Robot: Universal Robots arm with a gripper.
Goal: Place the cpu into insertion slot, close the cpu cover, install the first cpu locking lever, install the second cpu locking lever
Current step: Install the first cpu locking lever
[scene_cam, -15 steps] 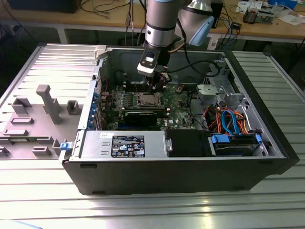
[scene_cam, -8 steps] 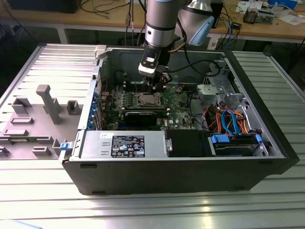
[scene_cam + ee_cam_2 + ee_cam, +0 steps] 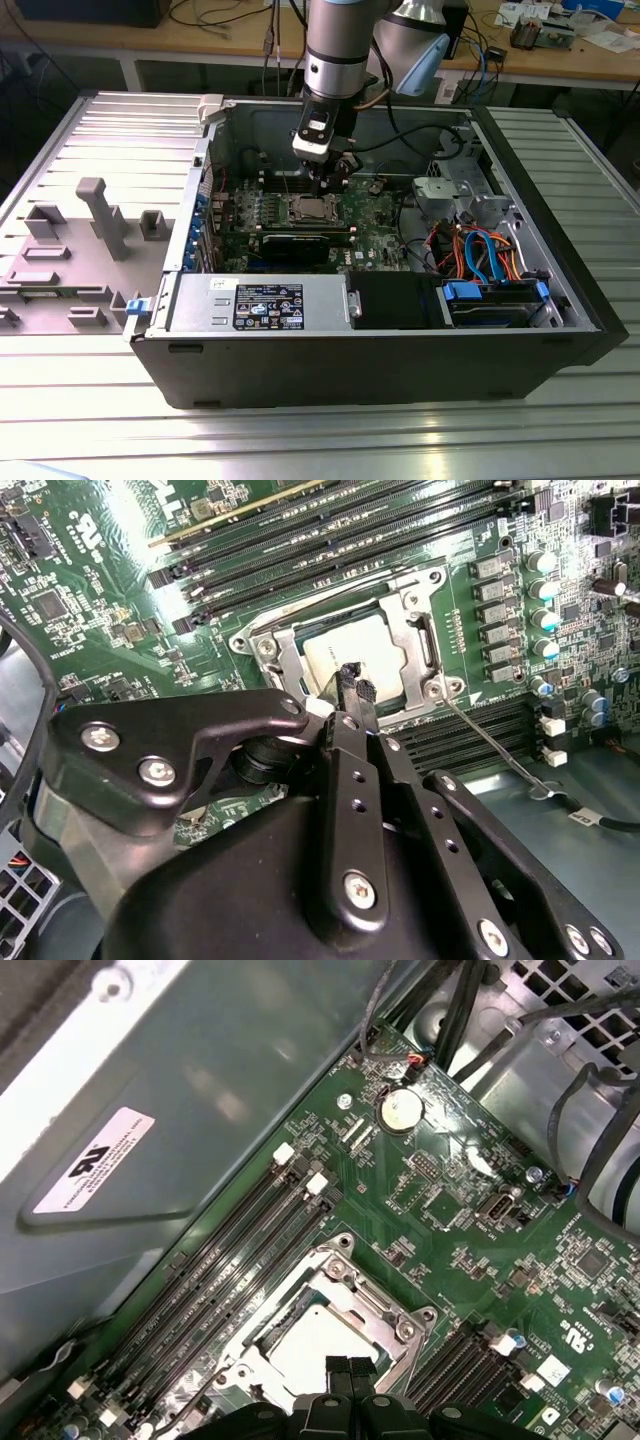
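Open computer case [image 3: 400, 340] lies on its side on the ribbed table [image 3: 90, 400], green motherboard [image 3: 375, 215] exposed inside, arm [image 3: 335, 50] reaching down into it. Insertion slot [image 3: 311, 209] sits mid-board between the banks of memory slots [image 3: 330, 540]. Cpu cover [image 3: 420, 645] is down flat over the slot, and the cpu [image 3: 345, 650] is already seated, its pale metal top showing through the cover window in both wrist views. A thin locking lever [image 3: 490, 745] runs out from the socket corner across the board and looks unlatched. Gripper [image 3: 357, 685] is clenched, fingertips [image 3: 348, 1370] pressed together with nothing between them, tips hanging just over the socket's near edge. Risks, my read: closed tips are very close to the cpu top and cover frame, so a small vertical error could scrape the lid or load the socket pins underneath. The lever is thin wire and springy; catching it off-centre could let it slip off the tips and snap back onto nearby capacitors [image 3: 540, 590]. A cover not fully flat would make the lever bind.
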